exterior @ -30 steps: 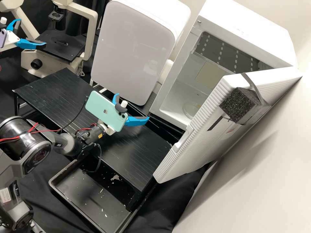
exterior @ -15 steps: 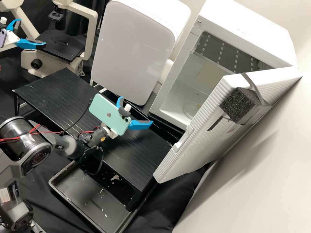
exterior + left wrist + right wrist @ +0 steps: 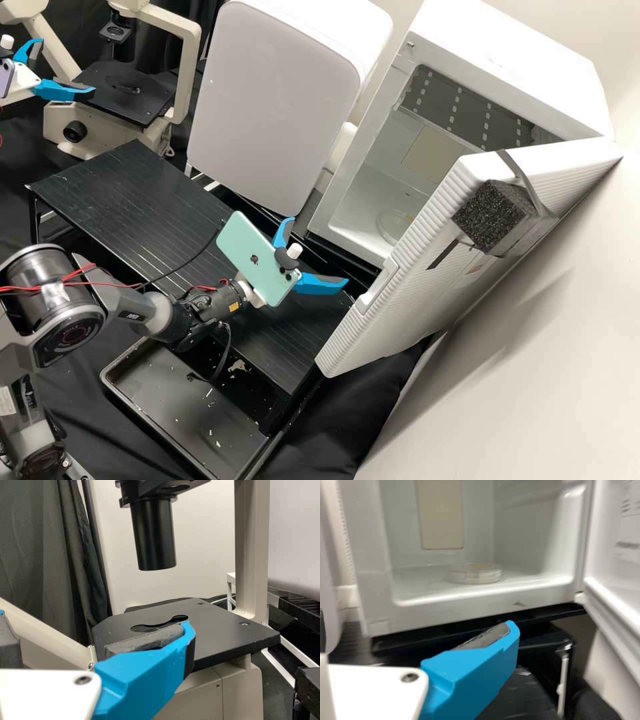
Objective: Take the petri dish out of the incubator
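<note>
Right claw [image 3: 317, 251], spread wide, shifted closer to incubator door [image 3: 427, 307], petri dish [image 3: 476, 575] still on incubator [image 3: 507, 60] floor

Petri dish [image 3: 475, 575]: blurred in R wrist view, contents & lid can't be made out; high view, its edge partly behind incubator door [image 3: 413, 287]. Same door blocks part of incubator [image 3: 520, 67] interior. Print inside door blurred, R wrist view.

Microscope [image 3: 188, 73]: top cut off by top edge, high view; L wrist view too. White appliance [image 3: 273, 100]: top corner clipped, high view.

L gripper [image 3: 67, 67]: base end cut off at L edge, high view, w/ its phone [image 3: 5, 79]. R gripper [image 3: 317, 253]: base partly hidden behind green phone [image 3: 257, 260]. R arm [image 3: 63, 320] cut off at L edge.

Tray [image 3: 167, 427]: bottom corner out of frame, far part under bench [image 3: 133, 200]. Pale flecks [image 3: 212, 437] in it too small to ID.
</note>
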### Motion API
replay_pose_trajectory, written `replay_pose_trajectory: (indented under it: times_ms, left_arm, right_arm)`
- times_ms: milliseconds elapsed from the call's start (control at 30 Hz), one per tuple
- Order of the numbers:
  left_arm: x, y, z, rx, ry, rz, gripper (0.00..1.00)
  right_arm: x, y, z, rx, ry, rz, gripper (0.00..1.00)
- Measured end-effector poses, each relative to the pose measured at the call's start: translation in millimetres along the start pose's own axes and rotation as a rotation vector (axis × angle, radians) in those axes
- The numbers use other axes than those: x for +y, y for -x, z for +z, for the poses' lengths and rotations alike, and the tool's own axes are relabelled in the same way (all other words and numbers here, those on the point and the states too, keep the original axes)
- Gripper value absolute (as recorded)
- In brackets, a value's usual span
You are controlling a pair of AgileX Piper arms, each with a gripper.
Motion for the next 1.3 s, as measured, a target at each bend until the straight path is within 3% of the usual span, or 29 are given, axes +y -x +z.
replay_pose_trajectory:
  times_ms: [433,667,1033,1300]
  left_arm:
    - [0.0,0.0,0.0,0.000,0.000,0.000,1.00]
    - [0.0,0.0,0.0,0.000,0.000,0.000,1.00]
    - [0.0,0.0,0.0,0.000,0.000,0.000,1.00]
    - [0.0,0.0,0.0,0.000,0.000,0.000,1.00]
  right_arm:
    - [33.7,-23.7,3.2,0.010,0.014,0.117,1.00]
    - [38.2,-37.3,0.7,0.028,0.033,0.136,1.00]
    - [38.4,-66.8,-3.9,0.006,0.032,0.118,1.00]
    - [38.8,-98.2,-10.8,0.007,0.109,0.103,1.00]
